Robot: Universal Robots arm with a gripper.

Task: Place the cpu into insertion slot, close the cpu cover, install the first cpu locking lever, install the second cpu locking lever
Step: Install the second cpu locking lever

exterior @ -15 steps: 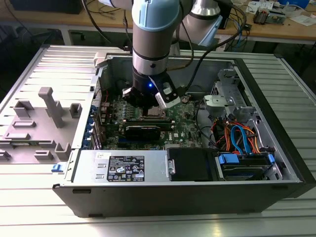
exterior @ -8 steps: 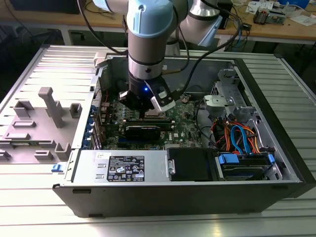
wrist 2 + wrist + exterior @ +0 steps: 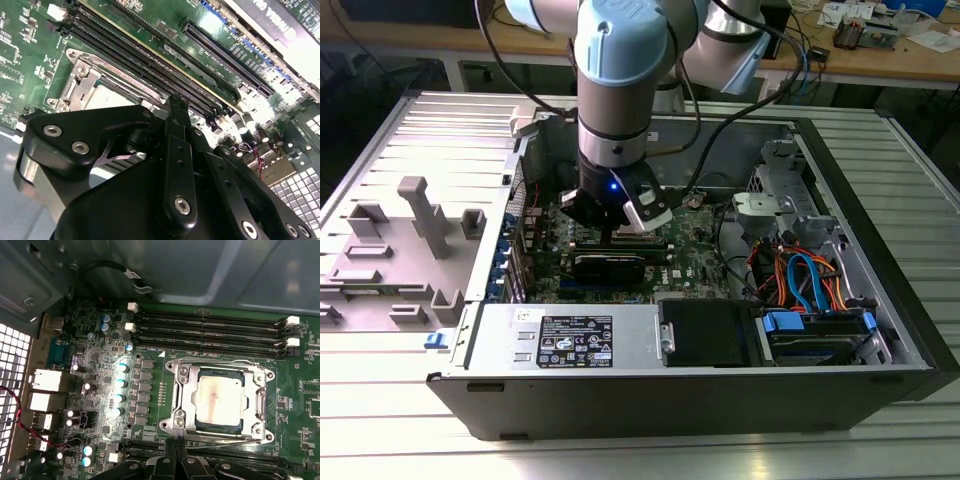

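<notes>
cpu under closed cpu cover | claw just beside, seemingly clenched, empty

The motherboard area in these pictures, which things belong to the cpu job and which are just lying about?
Belong to the job:
- cpu, seated in the insertion slot
- cpu cover, lying closed around the chip
- gripper, poised just beside the socket

Just there:
- memory slots
- blue and orange cables
- grey plastic fixtures outside the case

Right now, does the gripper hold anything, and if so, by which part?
Nothing is held. The gripper is beside the insertion slot, with its fingers together and nothing between them. The cpu lies in the slot under the closed cpu cover.
</notes>
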